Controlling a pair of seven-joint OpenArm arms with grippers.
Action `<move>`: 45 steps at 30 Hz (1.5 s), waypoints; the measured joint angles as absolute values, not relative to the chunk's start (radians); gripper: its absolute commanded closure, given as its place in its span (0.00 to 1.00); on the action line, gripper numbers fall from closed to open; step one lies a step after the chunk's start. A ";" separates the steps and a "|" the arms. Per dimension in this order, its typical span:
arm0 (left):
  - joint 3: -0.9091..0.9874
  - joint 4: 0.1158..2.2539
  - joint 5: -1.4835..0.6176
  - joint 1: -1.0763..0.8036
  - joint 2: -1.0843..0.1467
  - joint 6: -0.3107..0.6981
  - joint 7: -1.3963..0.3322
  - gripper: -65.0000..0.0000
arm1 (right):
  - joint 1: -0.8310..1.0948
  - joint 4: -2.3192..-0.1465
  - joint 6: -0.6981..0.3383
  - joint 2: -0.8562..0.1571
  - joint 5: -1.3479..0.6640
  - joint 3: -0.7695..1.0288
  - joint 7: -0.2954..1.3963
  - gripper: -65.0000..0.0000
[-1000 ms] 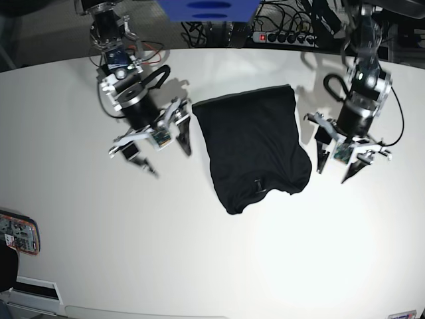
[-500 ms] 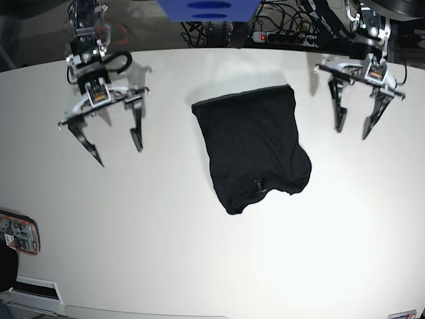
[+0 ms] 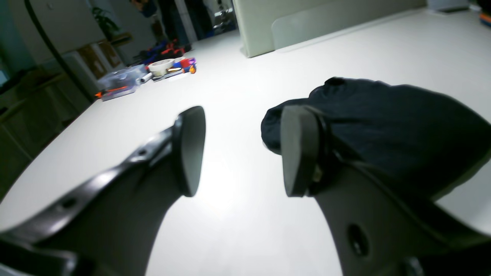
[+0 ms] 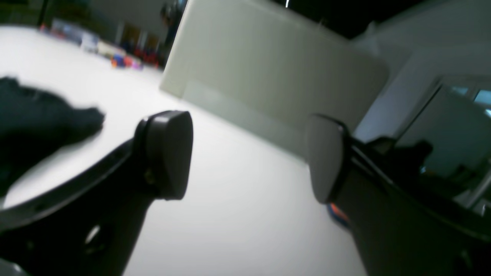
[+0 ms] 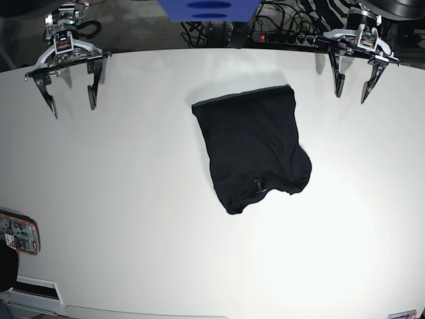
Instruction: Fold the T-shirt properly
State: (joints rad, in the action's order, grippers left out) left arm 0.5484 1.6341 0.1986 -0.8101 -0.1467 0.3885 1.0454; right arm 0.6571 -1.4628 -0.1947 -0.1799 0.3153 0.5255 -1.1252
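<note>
A plain black short-sleeved T-shirt of soft matte fabric (image 5: 254, 147) lies folded into a compact, roughly rectangular bundle on the white tabletop (image 5: 133, 199), near the middle and somewhat toward the far edge. Its far edge is straight; its near end is rounded and rumpled, with a small tab or fold showing there. No print, brand or label text can be read on the fabric.

The left hand (image 5: 355, 85) hangs above the far right corner of the tabletop, well apart from the T-shirt, fingers pointing down. Its two dark fingers stand partly spread with clear space between the pads, and it grips nothing; in the left wrist view (image 3: 236, 151) the bundle (image 3: 383, 115) lies beyond the fingertips.

The right hand (image 5: 70, 103) hangs above the far left corner, also well apart from the garment, its fingers spread wide and empty, as the right wrist view (image 4: 249, 153) confirms.

A flat red-and-white printed item (image 5: 18, 234) rests at the left edge of the tabletop; its markings are too small to read. A black power strip with a red switch (image 5: 282, 38) lies behind the far edge, beside a blue object (image 5: 207, 9).
</note>
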 measured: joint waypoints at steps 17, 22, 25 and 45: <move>0.467 1.300 0.529 -1.061 -0.245 0.301 1.049 0.54 | 1.015 -1.195 -0.190 -0.257 0.307 0.537 -1.132 0.32; 0.416 1.023 0.702 -0.978 -0.305 0.236 1.051 0.54 | 1.022 -0.923 -0.194 -0.245 0.401 0.474 -1.125 0.32; 0.393 0.731 0.772 -0.799 -0.331 0.232 1.037 0.54 | 0.985 -0.652 -0.197 -0.247 0.445 0.458 -1.127 0.32; 0.372 0.137 1.055 -0.218 -0.150 0.115 -0.055 0.53 | 0.225 -0.029 -0.174 -0.286 0.478 0.290 -0.319 0.32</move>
